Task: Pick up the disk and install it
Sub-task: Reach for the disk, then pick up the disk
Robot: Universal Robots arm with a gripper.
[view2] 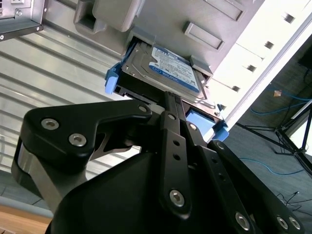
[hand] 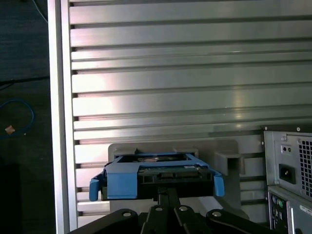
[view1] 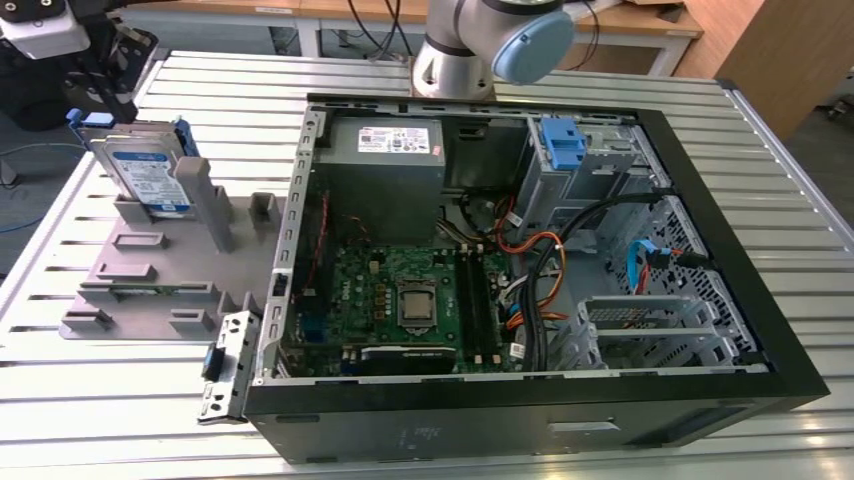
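Disk (view1: 144,172) stands on edge in the grey holder (view1: 134,285) on the counter (view1: 80,400), upper left of the exterior view, beside the open PC case (view1: 534,405). My tool (view2: 171,101) sits right at the disk's blue-railed edge; can't tell if it's spread or pinching.

Arm (view1: 470,45) upright in exterior view, blue-capped joint; pincer (view2: 168,99) (hand: 168,191) fingers pressed together in both wrist views.

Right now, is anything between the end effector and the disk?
Nothing visible. In both wrist views the end effector is right at the near edge of the disk, which stands in a grey holder.
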